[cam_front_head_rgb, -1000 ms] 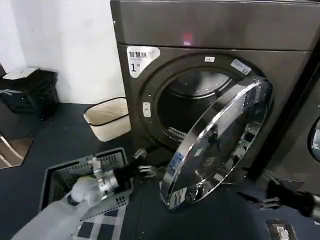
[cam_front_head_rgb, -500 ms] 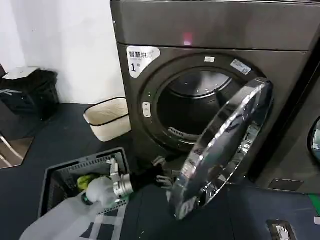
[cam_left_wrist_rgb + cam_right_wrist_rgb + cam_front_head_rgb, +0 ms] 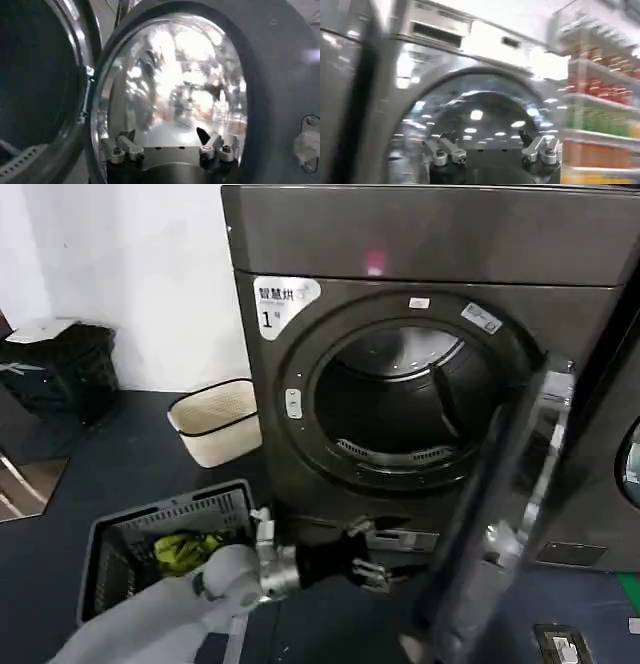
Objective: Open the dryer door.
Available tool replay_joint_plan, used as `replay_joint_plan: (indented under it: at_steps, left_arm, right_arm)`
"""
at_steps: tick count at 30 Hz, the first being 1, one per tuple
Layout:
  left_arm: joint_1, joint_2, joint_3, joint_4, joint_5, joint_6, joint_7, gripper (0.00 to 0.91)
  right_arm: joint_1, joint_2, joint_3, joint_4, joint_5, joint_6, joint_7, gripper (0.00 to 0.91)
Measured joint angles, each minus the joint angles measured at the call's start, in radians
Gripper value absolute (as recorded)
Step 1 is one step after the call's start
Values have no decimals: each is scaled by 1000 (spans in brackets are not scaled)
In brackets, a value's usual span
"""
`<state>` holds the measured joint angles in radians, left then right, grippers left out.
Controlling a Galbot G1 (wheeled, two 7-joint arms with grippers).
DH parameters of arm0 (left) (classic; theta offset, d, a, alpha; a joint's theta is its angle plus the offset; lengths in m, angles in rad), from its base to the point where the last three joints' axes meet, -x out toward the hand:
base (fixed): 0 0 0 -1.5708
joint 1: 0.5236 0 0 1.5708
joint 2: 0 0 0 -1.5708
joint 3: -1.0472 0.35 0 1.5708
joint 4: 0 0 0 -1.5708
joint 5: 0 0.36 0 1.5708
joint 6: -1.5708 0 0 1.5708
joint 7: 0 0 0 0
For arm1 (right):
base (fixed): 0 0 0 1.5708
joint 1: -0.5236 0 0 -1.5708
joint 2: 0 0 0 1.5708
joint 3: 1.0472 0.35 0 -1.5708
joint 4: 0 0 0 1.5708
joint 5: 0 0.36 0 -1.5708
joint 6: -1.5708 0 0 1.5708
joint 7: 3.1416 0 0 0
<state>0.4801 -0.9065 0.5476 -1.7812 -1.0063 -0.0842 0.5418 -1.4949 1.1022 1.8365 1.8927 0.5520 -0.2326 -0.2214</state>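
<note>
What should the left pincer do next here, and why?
Probably keep pushing the dryer door a little farther out: it stands nearly edge-on, the dryer opening exposed, and the open left pincer sits just inside its lower edge.

Dryer door swung wide, edge-on; left pincer low beside it, apparently open.

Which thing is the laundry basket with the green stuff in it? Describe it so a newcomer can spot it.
Start at the dryer, the big dark machine with its door swung open. On the floor to its left sit two baskets. Yours is the grey slotted basket nearest the left arm, holding yellow-green cloth; the other basket, by the wall, is cream with a dark rim.
</note>
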Motion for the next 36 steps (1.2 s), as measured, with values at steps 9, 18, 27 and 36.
replay_joint_plan:
  at_steps: [9,18,27,36]
  left_arm:
    - [-126,-115,137,65,-21,8,-53,907]
    - [-214,-273,243,179,-4,-3,-102,907]
    - [-259,-414,286,290,9,-18,-134,907]
    - [-308,-513,327,374,37,-52,-185,907]
  right_arm:
    - [-32,-24,150,-58,-70,-53,95,907]
    - [-72,-34,264,-112,-75,-61,86,907]
    - [-70,-42,299,-134,-96,-66,82,907]
    - [-68,-46,295,-146,-98,-60,77,907]
